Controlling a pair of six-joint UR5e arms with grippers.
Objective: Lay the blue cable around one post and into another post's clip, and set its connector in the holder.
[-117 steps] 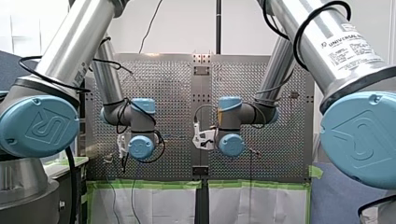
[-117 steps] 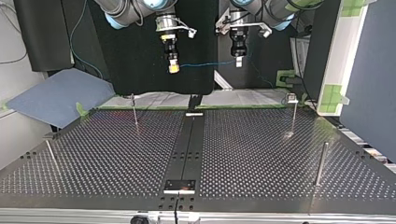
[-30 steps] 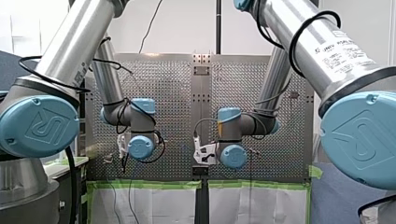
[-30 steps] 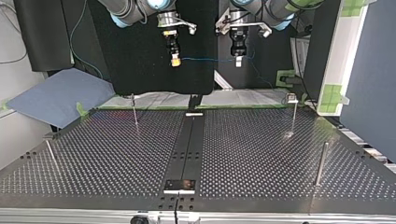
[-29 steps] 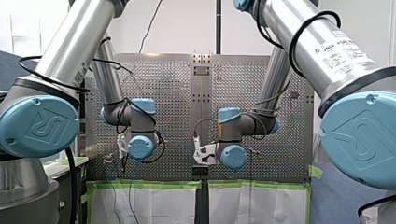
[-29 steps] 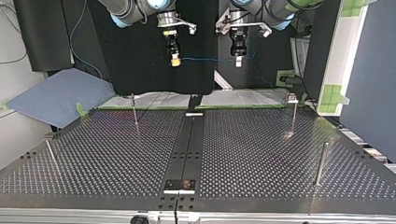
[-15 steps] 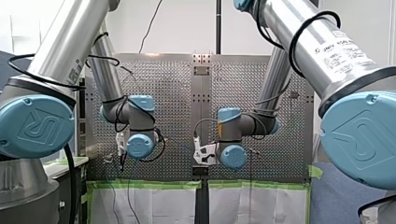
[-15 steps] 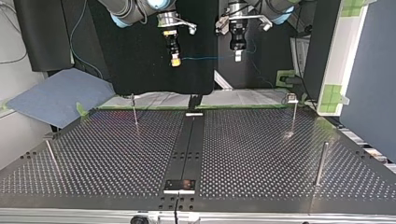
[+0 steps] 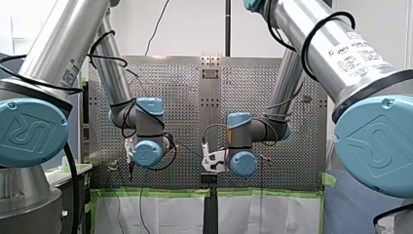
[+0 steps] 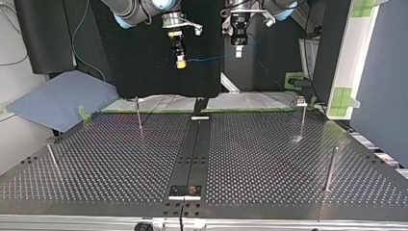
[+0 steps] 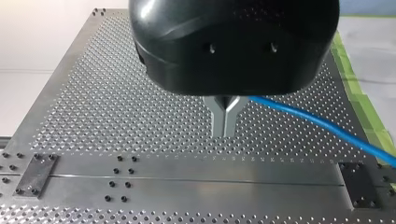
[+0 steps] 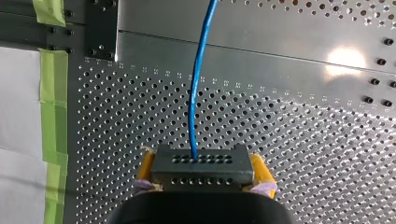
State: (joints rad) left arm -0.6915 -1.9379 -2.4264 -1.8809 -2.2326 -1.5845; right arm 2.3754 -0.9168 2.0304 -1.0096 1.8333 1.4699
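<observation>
Above the far side of the perforated metal table [image 10: 269,159] in the top view, both grippers hang high. Right gripper [image 10: 180,61]: yellow pads clamped on the black, hole-dotted, rectangular connector [image 12: 203,164]. Blue cable [image 12: 197,88], thin and smooth, runs nearly straight from it to the left gripper [image 11: 225,126], whose tapered metal fingers are pinched together on it. Slim upright posts [image 10: 302,120] stand well apart, well below both grippers.

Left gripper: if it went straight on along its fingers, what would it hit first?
Likely the perforated table, just short of its smooth centre strip. No post shows ahead of the left gripper, shut on the blue cable. Depth is unclear.
</observation>
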